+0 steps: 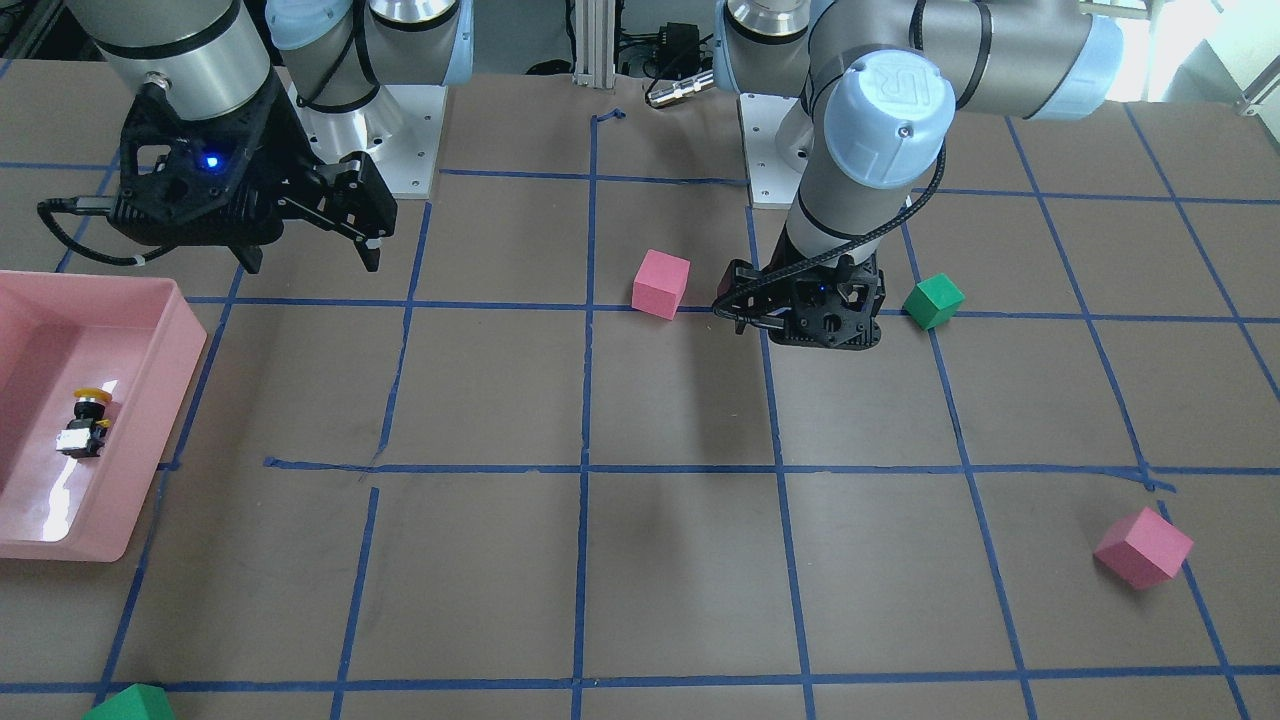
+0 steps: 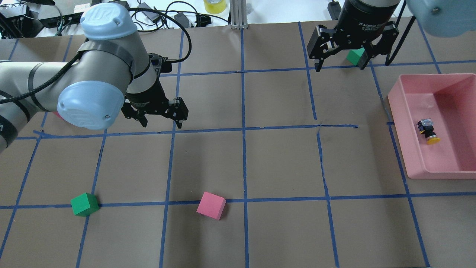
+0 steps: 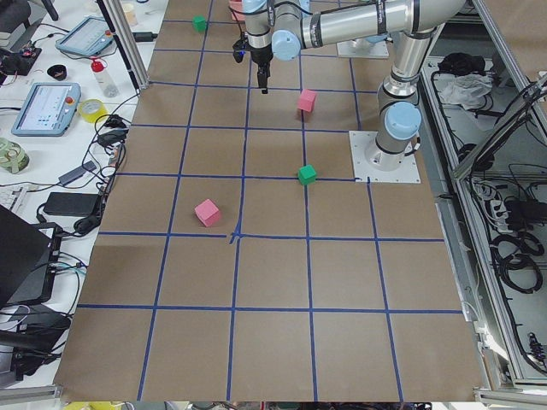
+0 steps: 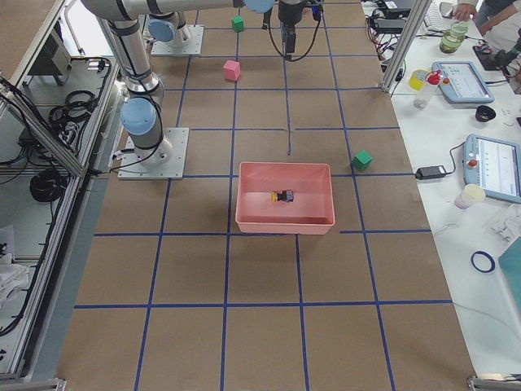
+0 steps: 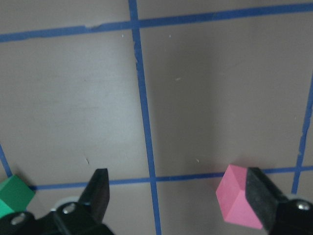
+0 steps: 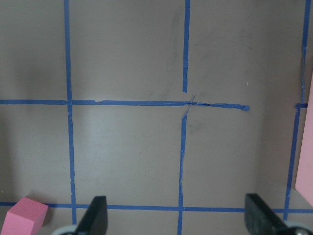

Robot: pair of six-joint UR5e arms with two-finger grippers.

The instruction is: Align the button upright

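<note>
Inside your pink tray (image 2: 401, 111) the button (image 2: 428, 131) lies on its side. Away from that tray, your left fingers (image 5: 98, 193) and right fingers (image 6: 95, 218) hang spread wide, holding nothing.

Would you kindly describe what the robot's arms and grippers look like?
The left arm and right arm are silver-grey tubes with pale blue joint caps embossed UR. The left gripper and right gripper are black, two-fingered, with black cables and blue lights.
</note>
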